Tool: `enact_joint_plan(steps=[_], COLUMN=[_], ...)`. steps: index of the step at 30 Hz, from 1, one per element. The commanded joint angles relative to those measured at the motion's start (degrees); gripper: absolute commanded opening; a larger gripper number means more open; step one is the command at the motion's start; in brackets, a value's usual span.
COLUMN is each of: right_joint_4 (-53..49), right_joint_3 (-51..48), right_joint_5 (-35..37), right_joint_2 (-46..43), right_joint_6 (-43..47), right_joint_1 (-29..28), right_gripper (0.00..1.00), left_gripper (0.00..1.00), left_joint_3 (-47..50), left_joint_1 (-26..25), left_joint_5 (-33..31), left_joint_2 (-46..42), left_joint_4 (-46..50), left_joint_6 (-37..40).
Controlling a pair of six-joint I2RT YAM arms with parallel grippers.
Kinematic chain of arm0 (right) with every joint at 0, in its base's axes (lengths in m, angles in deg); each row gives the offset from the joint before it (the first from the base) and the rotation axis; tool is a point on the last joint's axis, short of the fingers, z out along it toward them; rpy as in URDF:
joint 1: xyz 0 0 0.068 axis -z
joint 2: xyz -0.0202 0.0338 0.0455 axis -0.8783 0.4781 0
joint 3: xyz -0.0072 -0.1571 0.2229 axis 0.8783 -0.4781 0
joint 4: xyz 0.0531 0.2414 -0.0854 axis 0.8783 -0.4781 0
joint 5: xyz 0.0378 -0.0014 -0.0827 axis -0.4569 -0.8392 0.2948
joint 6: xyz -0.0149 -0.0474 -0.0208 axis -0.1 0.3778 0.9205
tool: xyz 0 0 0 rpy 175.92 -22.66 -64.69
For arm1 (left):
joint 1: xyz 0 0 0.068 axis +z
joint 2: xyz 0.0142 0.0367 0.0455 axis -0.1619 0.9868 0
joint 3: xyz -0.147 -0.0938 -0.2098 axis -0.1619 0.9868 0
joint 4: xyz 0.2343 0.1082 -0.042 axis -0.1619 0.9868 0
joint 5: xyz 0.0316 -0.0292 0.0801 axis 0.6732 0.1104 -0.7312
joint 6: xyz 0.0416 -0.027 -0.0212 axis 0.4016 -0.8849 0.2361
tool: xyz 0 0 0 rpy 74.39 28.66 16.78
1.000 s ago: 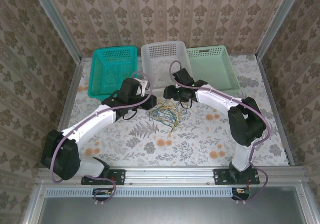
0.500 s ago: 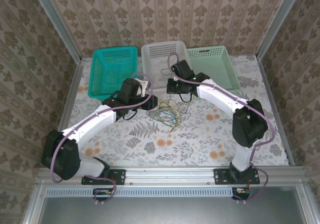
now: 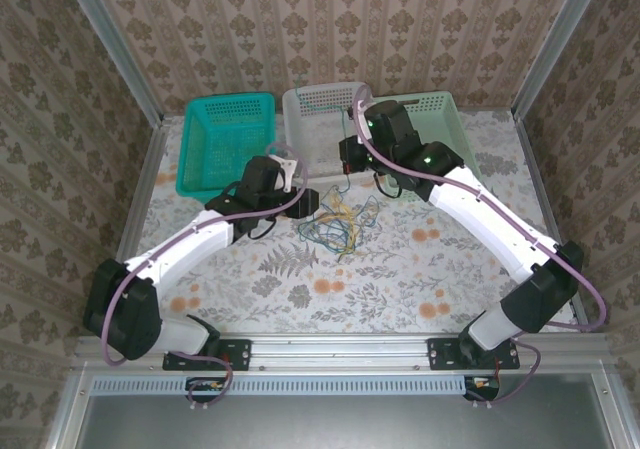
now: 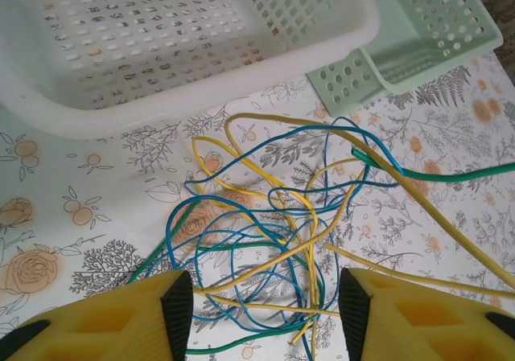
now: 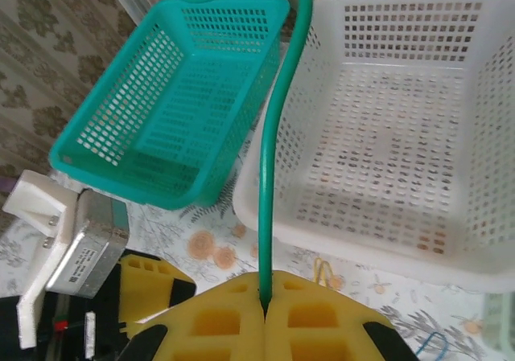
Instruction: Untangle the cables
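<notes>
The cables (image 3: 340,224) lie as a loose tangle of yellow, blue and green strands on the floral table, in front of the baskets. In the left wrist view the tangle (image 4: 273,240) spreads between and beyond my left gripper (image 4: 265,313), whose yellow fingers stand open low over it with nothing clamped. One green cable (image 4: 451,174) runs taut off to the right. My right gripper (image 5: 265,297) is shut on that green cable (image 5: 269,160), which rises from its closed fingertips and curls over. From above, the right gripper (image 3: 350,159) hovers by the white basket, behind the left gripper (image 3: 305,204).
Three baskets stand in a row at the back: teal (image 3: 225,139), white (image 3: 320,104) and pale green (image 3: 440,129). The white basket's rim (image 4: 161,112) lies just beyond the tangle. Patterned walls close the table on three sides.
The right gripper has shut on the green cable and risen back toward the baskets, its arm stretching out. The left gripper's jaws have spread wider over the tangle.
</notes>
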Motion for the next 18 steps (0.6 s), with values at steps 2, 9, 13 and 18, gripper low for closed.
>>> enact_joint_plan(steps=[2,9,13,18], right_joint_4=[-8.2,-13.1,-17.5,-23.0], right_joint_3=[6.0,5.4,5.5,5.8], right_joint_5=[-0.6,-5.9,-9.2,-2.8], right_joint_2=[1.9,2.7,1.8,1.5], right_joint_6=[5.2,7.2,8.9,13.1], right_joint_1=[0.1,-0.6,0.5,-0.2], right_gripper=[0.0,0.0,0.0,0.0], left_gripper=[0.57,0.63,0.63,0.63], left_joint_3=[-2.5,-4.9,-5.1,-6.5], left_joint_1=[-1.2,-1.6,-1.9,-3.6], left_joint_5=[0.8,0.7,2.5,6.5], left_joint_2=[1.4,3.3,5.1,8.4], left_joint_4=[-2.3,-3.7,-4.9,-6.8], left_joint_6=[0.8,0.5,1.1,3.0])
